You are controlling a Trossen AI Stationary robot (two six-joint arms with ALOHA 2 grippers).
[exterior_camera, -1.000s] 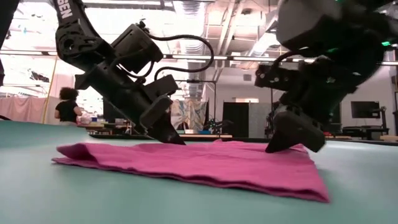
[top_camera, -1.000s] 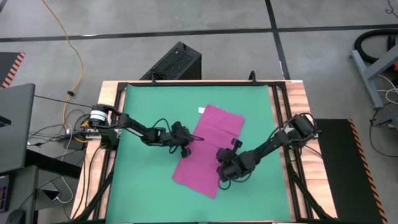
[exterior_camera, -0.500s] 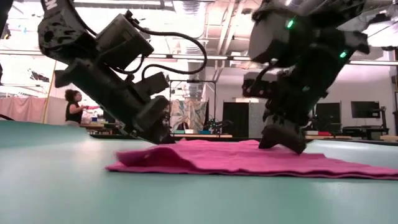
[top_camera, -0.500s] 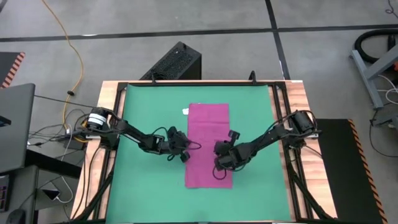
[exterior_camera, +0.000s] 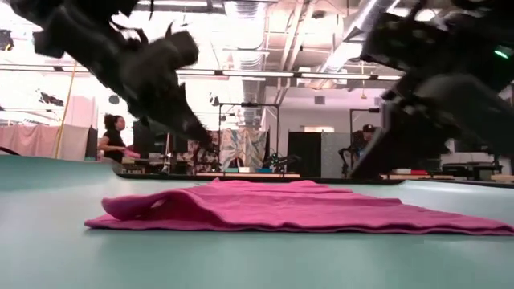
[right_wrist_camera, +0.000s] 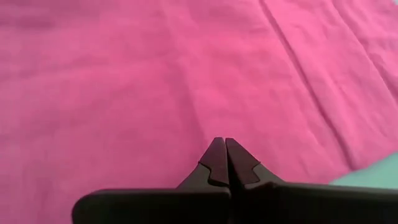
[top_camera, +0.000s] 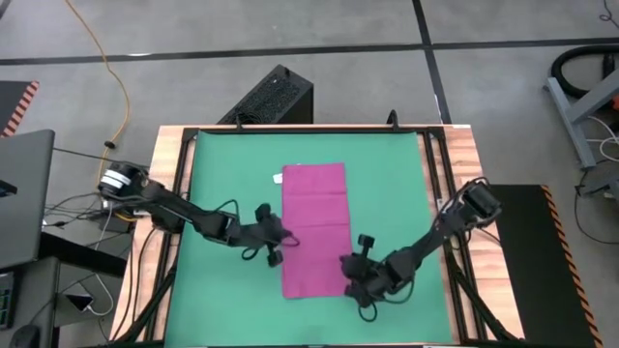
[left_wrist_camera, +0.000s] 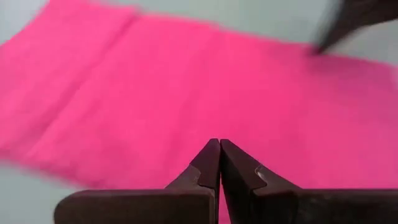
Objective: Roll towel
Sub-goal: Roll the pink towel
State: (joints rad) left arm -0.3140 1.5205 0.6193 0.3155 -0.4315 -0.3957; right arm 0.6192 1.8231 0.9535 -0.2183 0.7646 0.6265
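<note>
I am looking down on the worktop, where a green mat (top_camera: 387,193) is covering nearly all of the surface. The towel (top_camera: 314,227) is lying flat near the mat's middle, its long axis running from the far edge toward the near edge, with the small white tag (top_camera: 278,178) poking out at the far left corner.

The left end effector (top_camera: 276,253) is hanging just beside the towel's left edge, fingers pressed together and gripping nothing. The right end effector (top_camera: 360,290) is sitting at the near right corner, likewise closed and empty.

My worry: with neither tip pinching cloth, the near edge may slide instead of curling. If the two ends start unevenly, the roll may be coming out skewed or cone-shaped.
</note>
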